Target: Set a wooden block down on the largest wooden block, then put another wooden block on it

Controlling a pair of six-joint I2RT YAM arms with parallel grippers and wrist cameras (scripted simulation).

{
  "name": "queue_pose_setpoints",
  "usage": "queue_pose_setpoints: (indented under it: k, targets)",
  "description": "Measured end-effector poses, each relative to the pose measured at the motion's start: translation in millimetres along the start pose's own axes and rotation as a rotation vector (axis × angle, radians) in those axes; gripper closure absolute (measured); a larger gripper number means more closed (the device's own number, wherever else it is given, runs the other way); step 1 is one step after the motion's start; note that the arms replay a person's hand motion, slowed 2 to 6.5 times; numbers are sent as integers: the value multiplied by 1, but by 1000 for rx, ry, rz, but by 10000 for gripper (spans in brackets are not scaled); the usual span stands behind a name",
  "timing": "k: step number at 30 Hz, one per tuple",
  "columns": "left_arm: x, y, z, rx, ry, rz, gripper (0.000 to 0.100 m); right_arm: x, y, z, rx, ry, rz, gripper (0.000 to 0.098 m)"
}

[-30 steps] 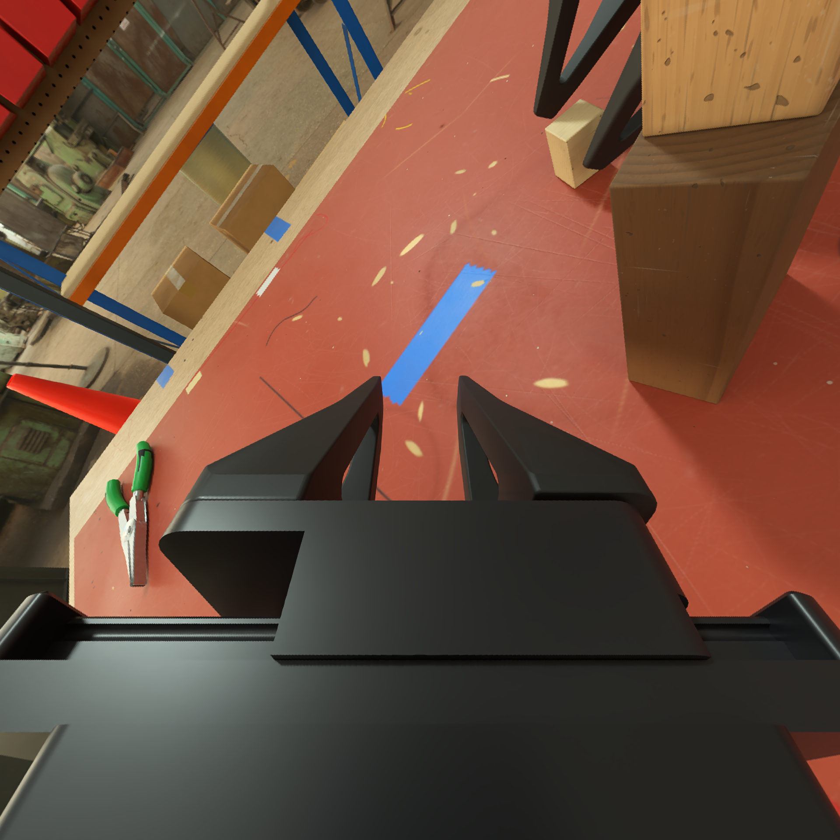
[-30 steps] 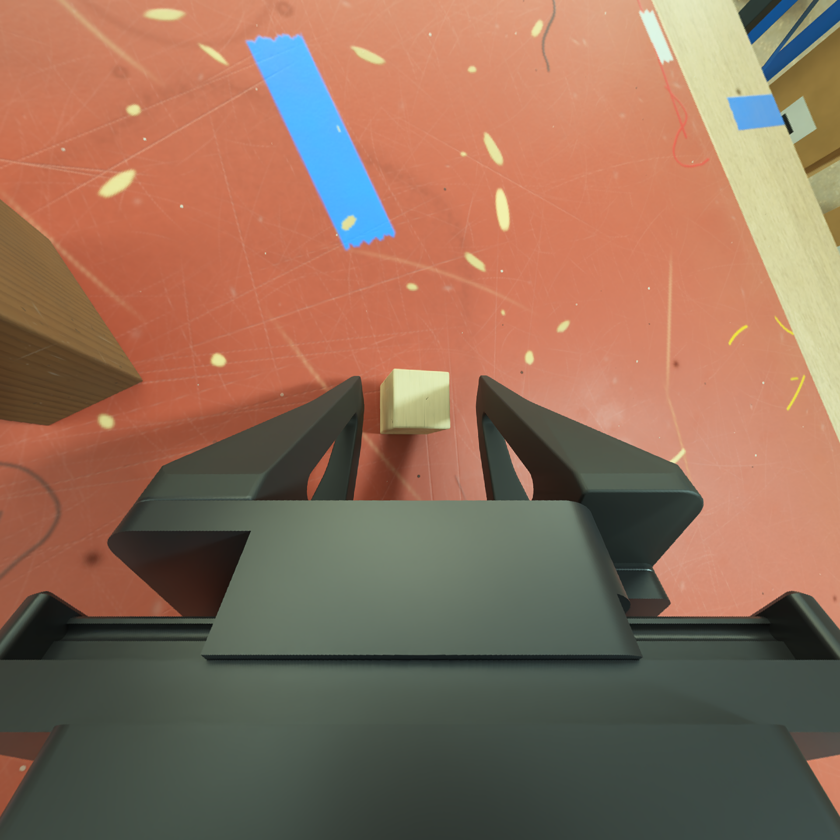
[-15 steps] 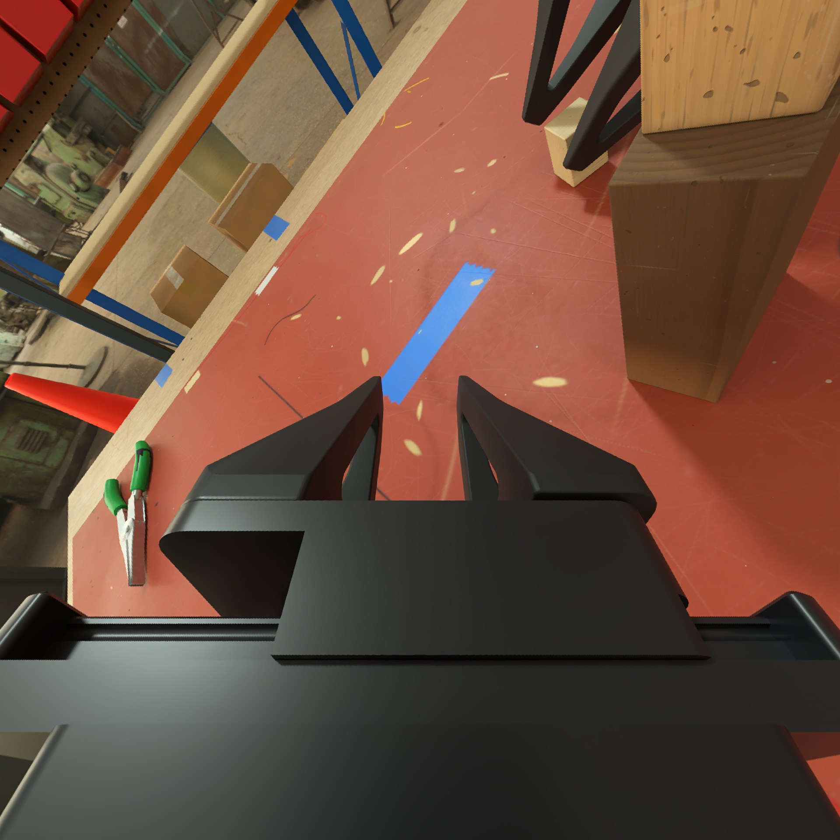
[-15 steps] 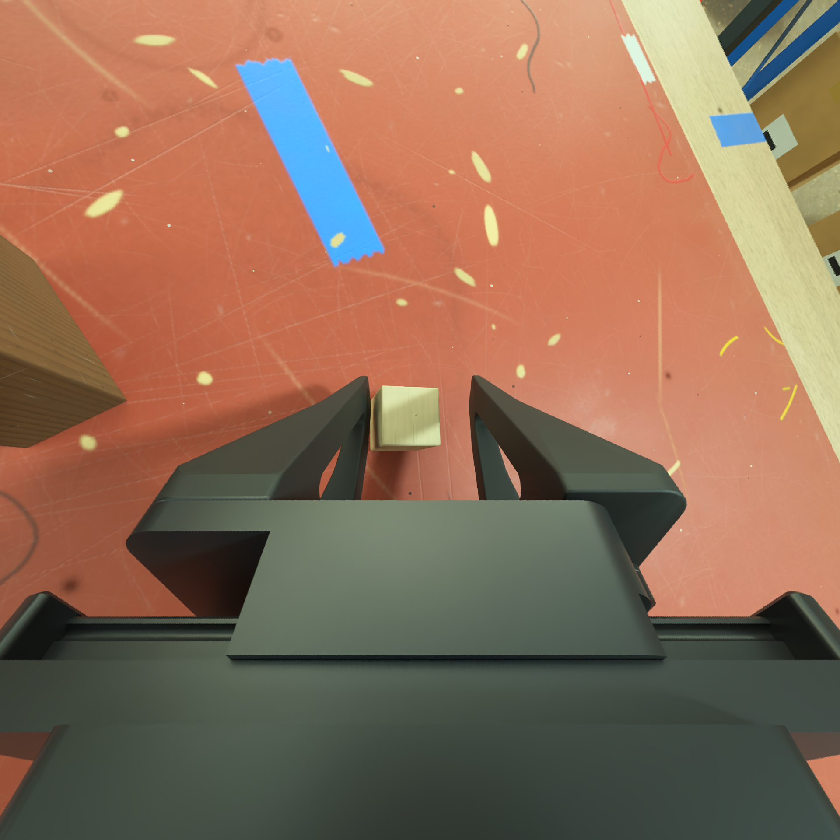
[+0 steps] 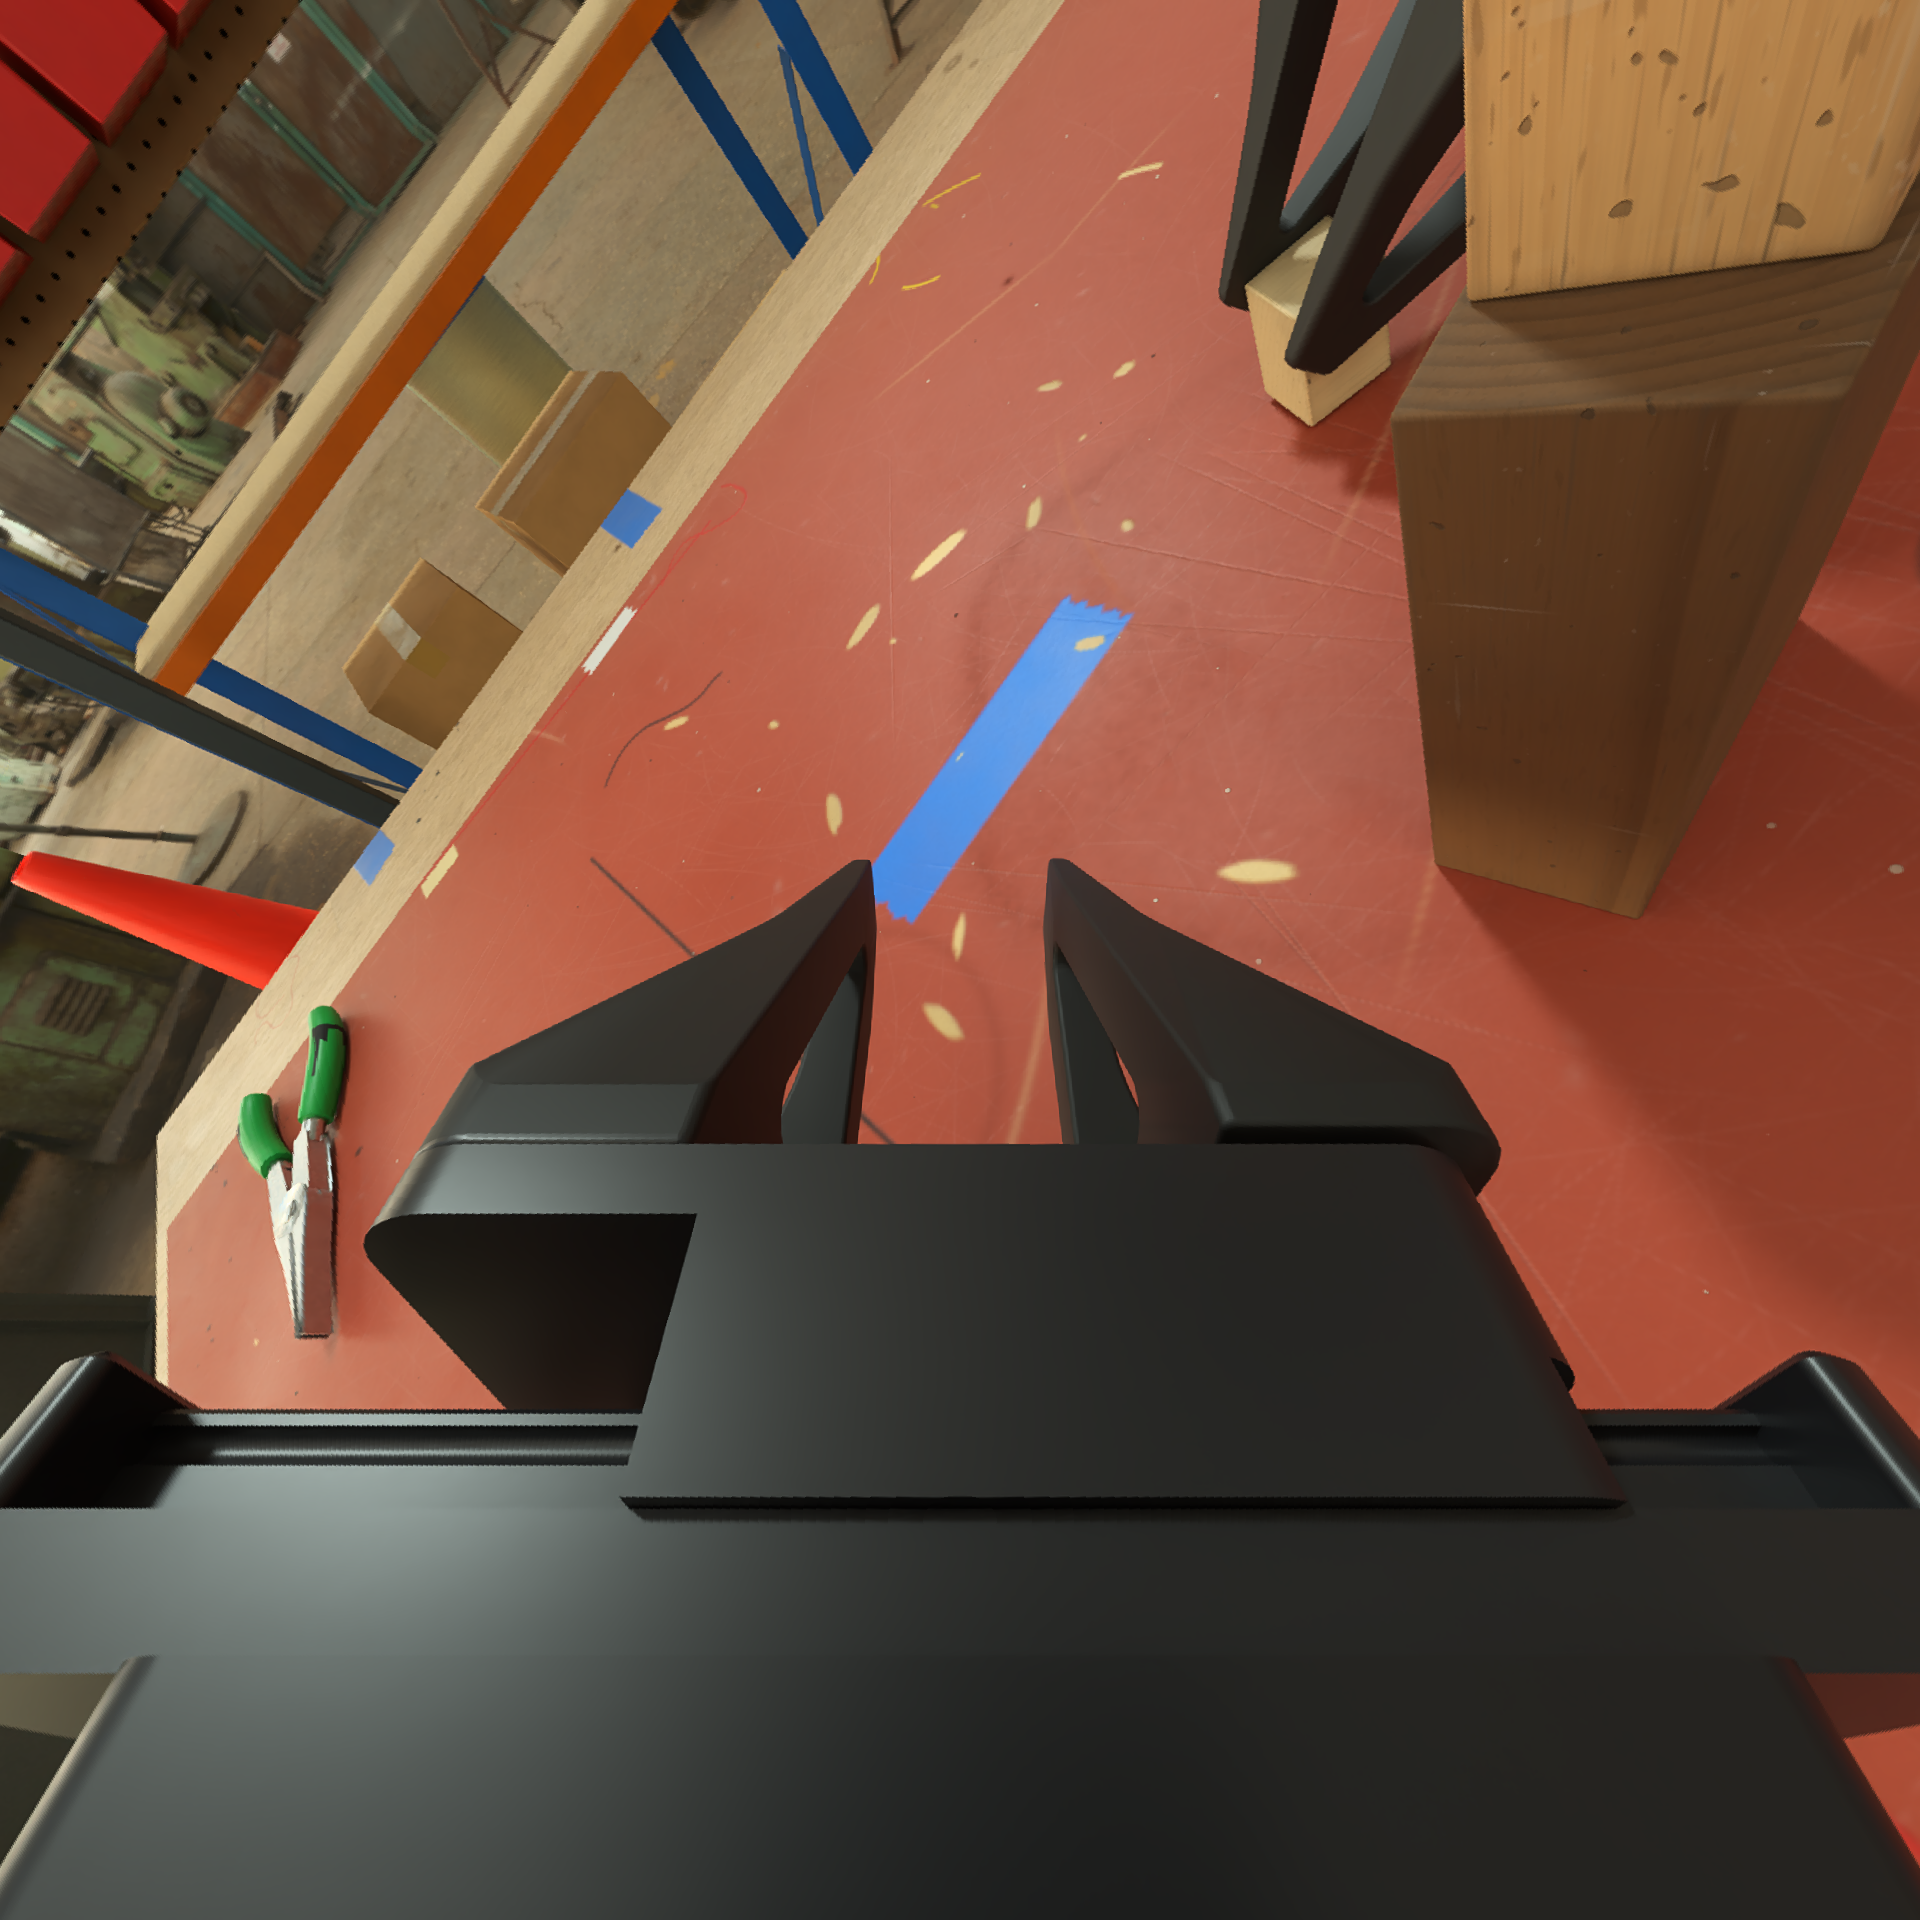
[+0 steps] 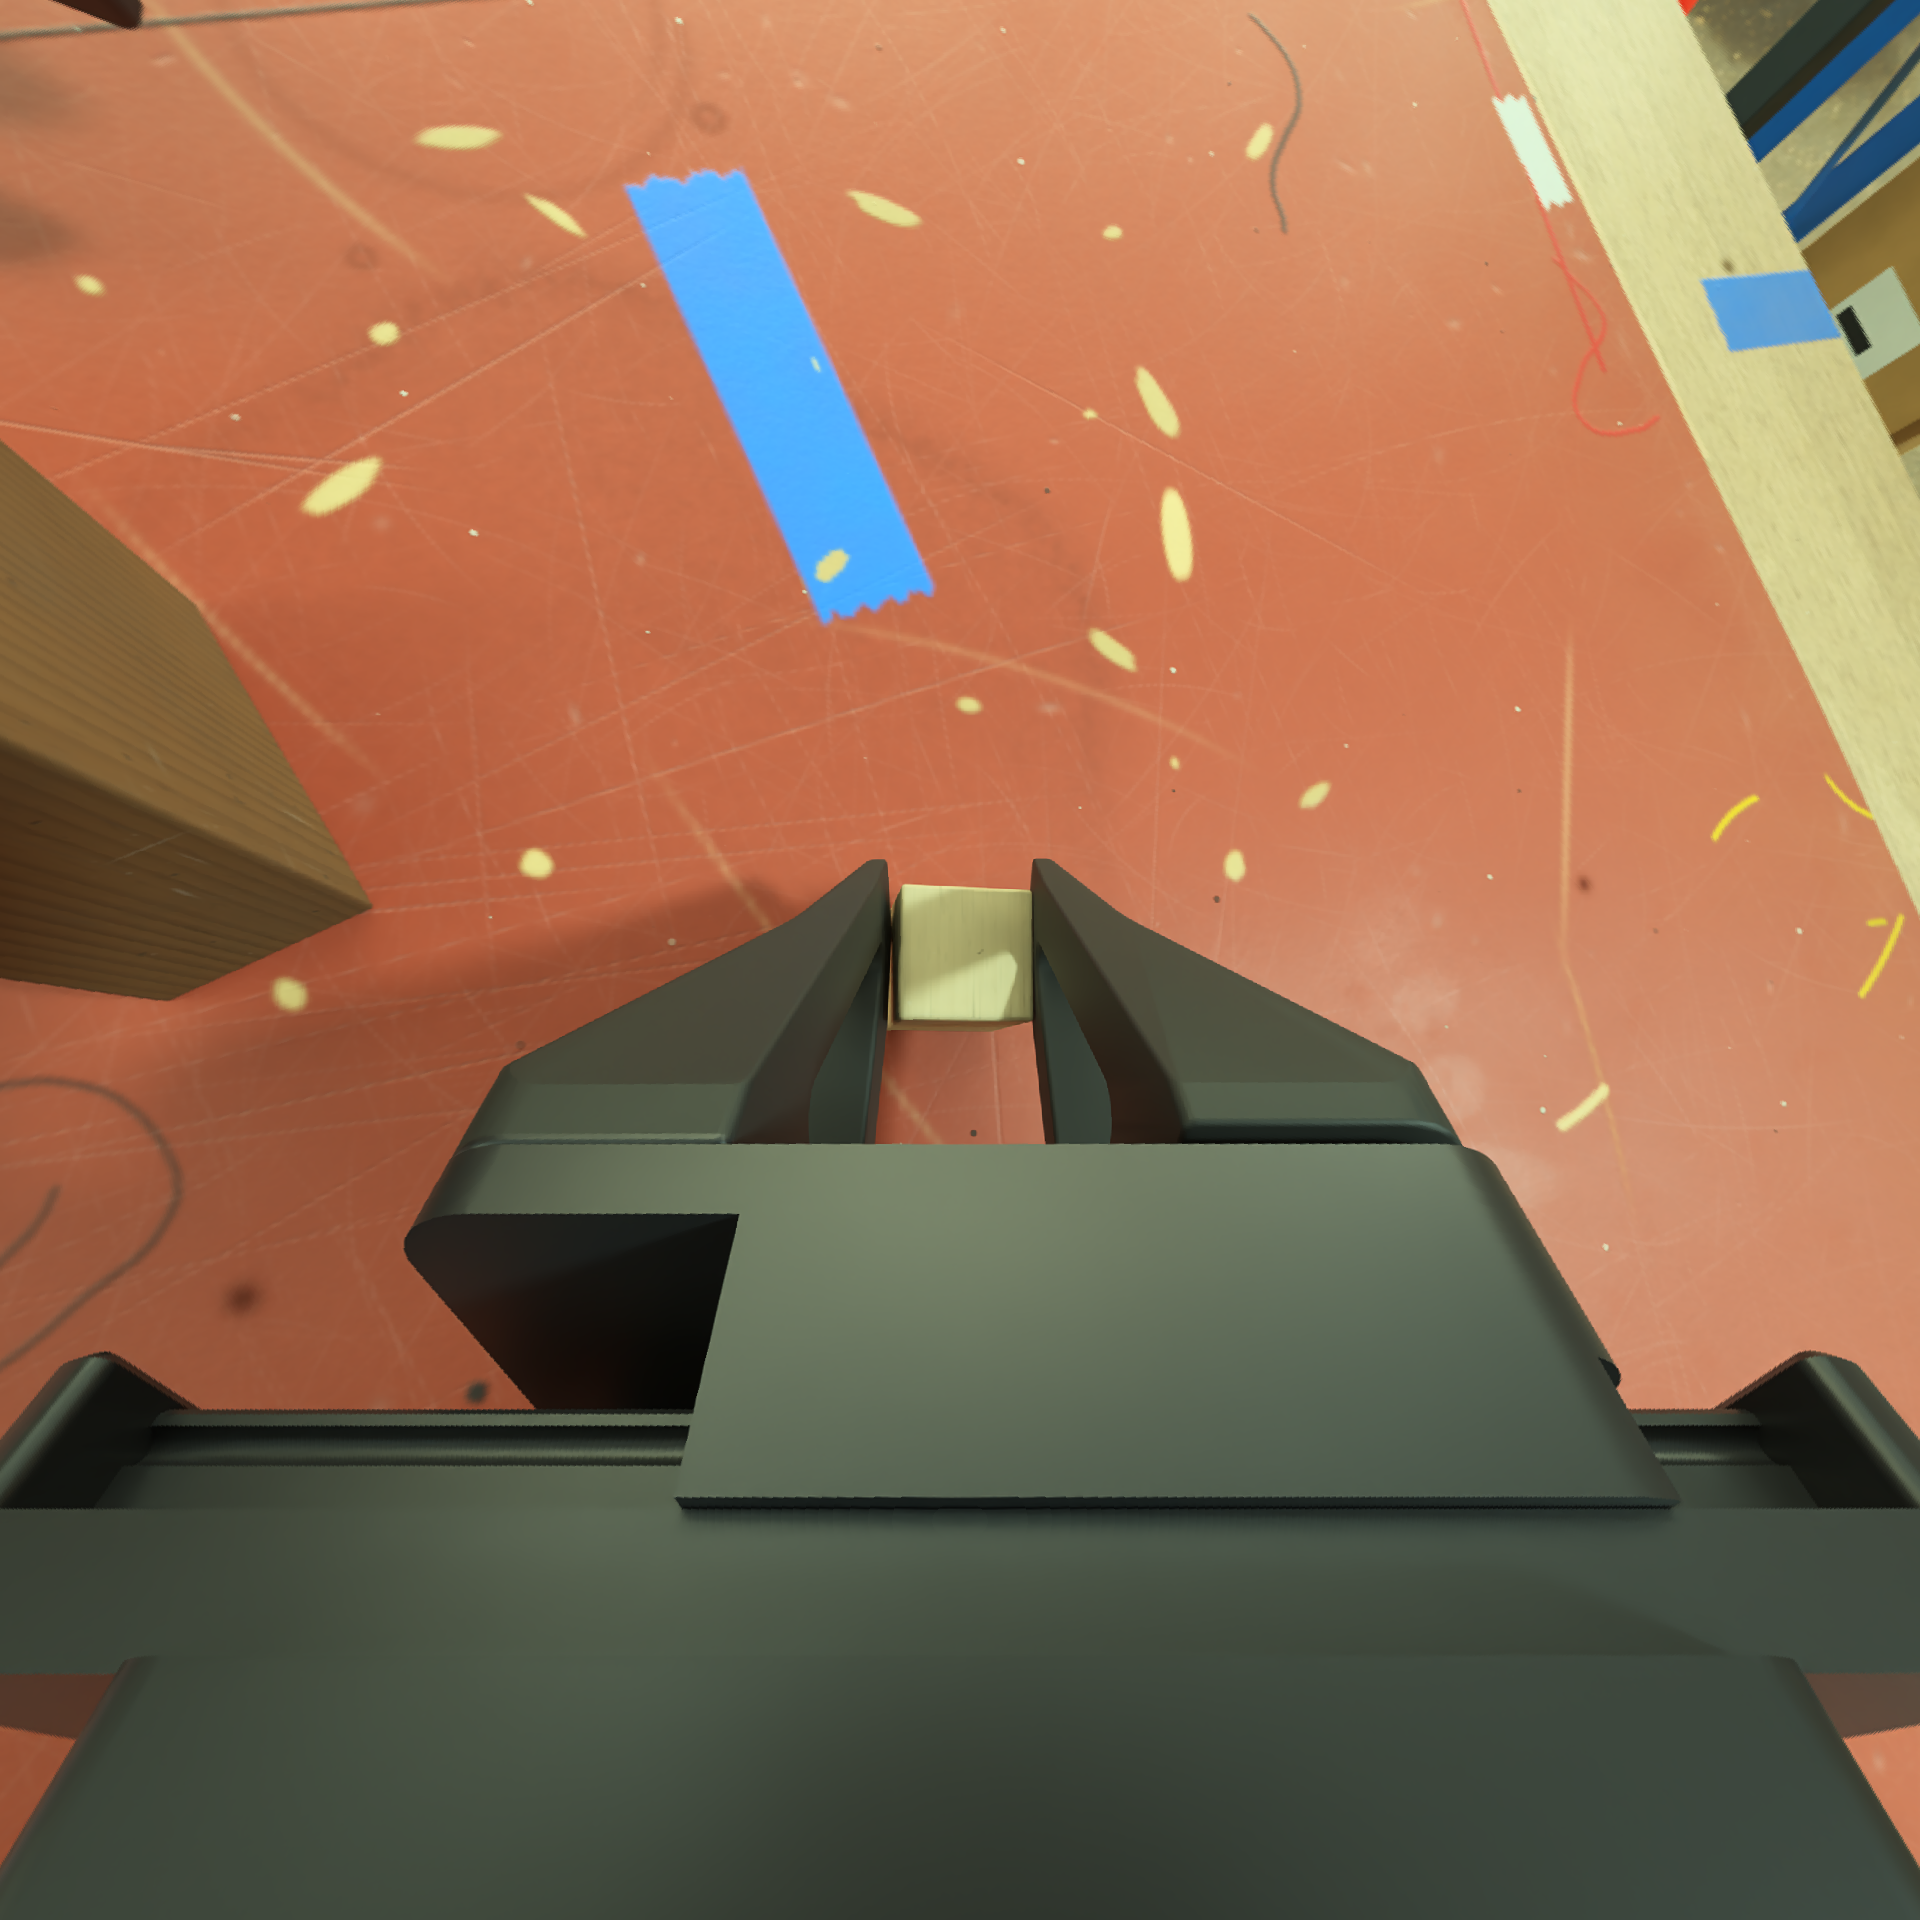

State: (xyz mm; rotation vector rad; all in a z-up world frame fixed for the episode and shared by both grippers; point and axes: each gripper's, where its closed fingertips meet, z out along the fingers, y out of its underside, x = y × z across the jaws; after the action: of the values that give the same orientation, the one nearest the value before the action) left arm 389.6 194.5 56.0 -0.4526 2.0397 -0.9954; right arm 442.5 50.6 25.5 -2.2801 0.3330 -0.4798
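The largest block, dark brown wood (image 5: 1621,623), stands on the red table at the right of the left wrist view, with a light pine block (image 5: 1683,135) resting on top of it. Its corner also shows in the right wrist view (image 6: 125,790). My right gripper (image 6: 961,883) is shut on a small pale wooden cube (image 6: 964,956), both fingers against its sides, and the cube still stands on the table. In the left wrist view the cube (image 5: 1309,343) shows far off between the right gripper's fingers. My left gripper (image 5: 961,883) is open and empty above the table.
A blue tape strip (image 5: 997,758) lies on the red table between the grippers and also shows in the right wrist view (image 6: 774,395). Green-handled pliers (image 5: 296,1174) lie near the table's left edge. The wooden table edge (image 6: 1704,395) runs along the left of the left wrist view. Boxes and a red cone sit beyond the table.
My right gripper's fingers have closed from either side onto the small cube and now grip it. The left gripper has not moved.
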Motion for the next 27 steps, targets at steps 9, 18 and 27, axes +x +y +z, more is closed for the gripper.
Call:
queue_pose_setpoints:
  k: [9,18,27]
  targets:
    - [0,0,0,0,0,0,726,-6,-10,-7,46,-45,13,753]
    - [0,0,0,0,0,0,727,-10,-50,-36,155,-82,-18,753]
    - [0,0,0,-2,1,-1,727,-43,-100,-71,253,-175,-106,753]
